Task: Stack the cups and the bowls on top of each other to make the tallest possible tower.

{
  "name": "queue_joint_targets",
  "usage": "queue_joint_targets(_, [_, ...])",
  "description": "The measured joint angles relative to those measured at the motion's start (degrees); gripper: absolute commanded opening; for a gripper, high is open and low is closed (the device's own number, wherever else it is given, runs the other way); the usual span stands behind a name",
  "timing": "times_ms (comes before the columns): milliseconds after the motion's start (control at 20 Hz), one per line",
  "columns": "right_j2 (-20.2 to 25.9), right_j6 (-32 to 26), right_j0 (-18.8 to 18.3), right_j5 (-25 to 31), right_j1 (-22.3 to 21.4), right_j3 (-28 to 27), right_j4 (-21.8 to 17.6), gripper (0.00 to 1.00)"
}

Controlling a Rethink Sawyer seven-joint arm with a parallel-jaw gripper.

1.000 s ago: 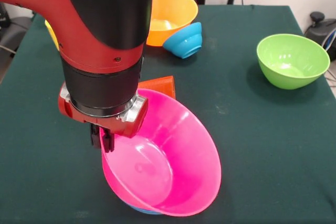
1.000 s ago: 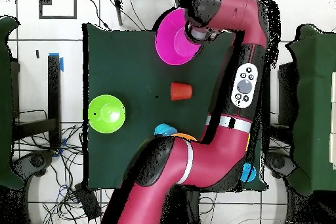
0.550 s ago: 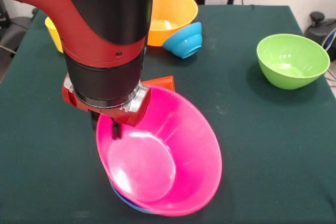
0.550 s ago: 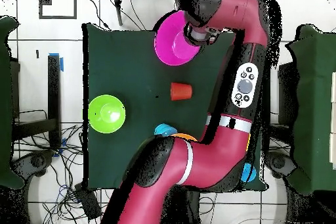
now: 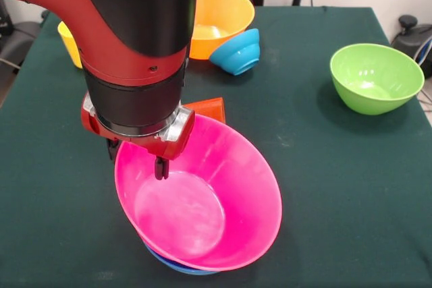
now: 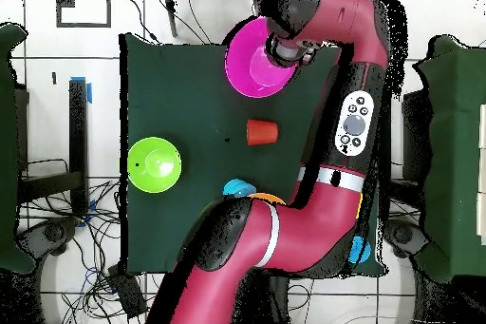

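Claw [image 5: 135, 156] open at far-left rim of pink bowl [image 5: 202, 214], one finger inside, one outside. Bowl tilted atop blue bowl [image 5: 182, 266]. Likely light, glossy, slippery; rim best hold.

Bright, even light falls from above; white glare streaks the pink bowl [image 5: 202, 200] and green bowl [image 5: 374, 77] (both glossy), and soft shadows pool beside them on the table [image 5: 337, 187].

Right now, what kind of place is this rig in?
Likely a robotics lab: a table under dark green cloth, loose cables trailing over a tiled floor, and plastic bowls such as the pink bowl laid out.
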Motion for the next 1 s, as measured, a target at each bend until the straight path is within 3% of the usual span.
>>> queue_joint_targets(550, [0.1,0.0,0.0,0.3,-0.1,0.0,-0.3,1.00])
queue_joint_targets(1000, [1.5,0.0,0.1,6.3,-1.8,0.0,-0.8,1.00])
